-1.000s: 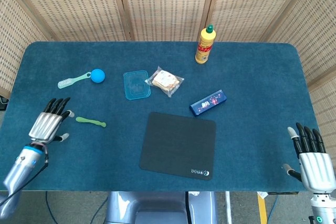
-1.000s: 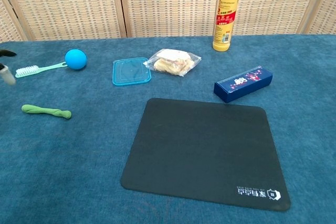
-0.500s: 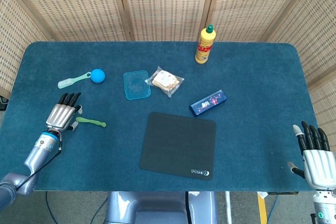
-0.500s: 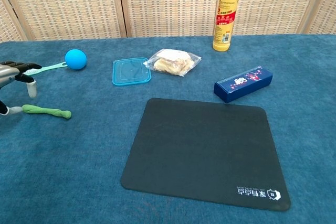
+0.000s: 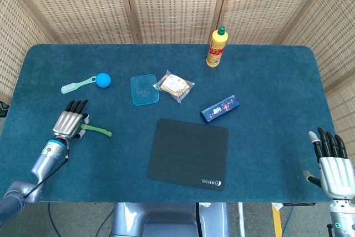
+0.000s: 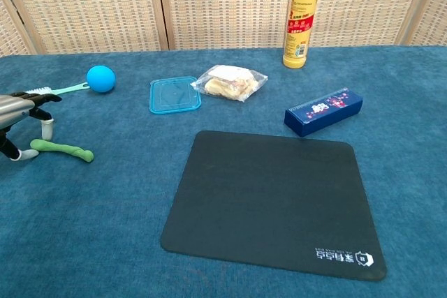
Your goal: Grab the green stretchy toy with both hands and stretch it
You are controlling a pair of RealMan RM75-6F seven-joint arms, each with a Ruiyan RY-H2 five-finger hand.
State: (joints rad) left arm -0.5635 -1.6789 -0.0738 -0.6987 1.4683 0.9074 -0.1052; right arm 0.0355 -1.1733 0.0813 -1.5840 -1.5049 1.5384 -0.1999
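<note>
The green stretchy toy (image 5: pixel 97 131) (image 6: pixel 63 149) lies flat on the blue table cloth at the left. My left hand (image 5: pixel 69 121) (image 6: pixel 23 112) is over its left end. In the chest view the thumb and a finger straddle that end, still apart, with no grip showing. My right hand (image 5: pixel 334 165) appears only in the head view, at the table's near right corner, far from the toy. Its fingers are stretched out and apart, and it holds nothing.
A black mat (image 5: pixel 188 154) (image 6: pixel 272 200) lies in the near middle. Behind it are a blue box (image 5: pixel 220 108), a bagged snack (image 5: pixel 175 85) and a clear blue lid (image 5: pixel 144 89). A brush with a blue ball (image 5: pixel 89 82) is at the far left, and a yellow bottle (image 5: pixel 217 47) at the back.
My left hand has moved right and forward until its fingers straddle the toy's left end. My right hand has moved slightly to the right.
</note>
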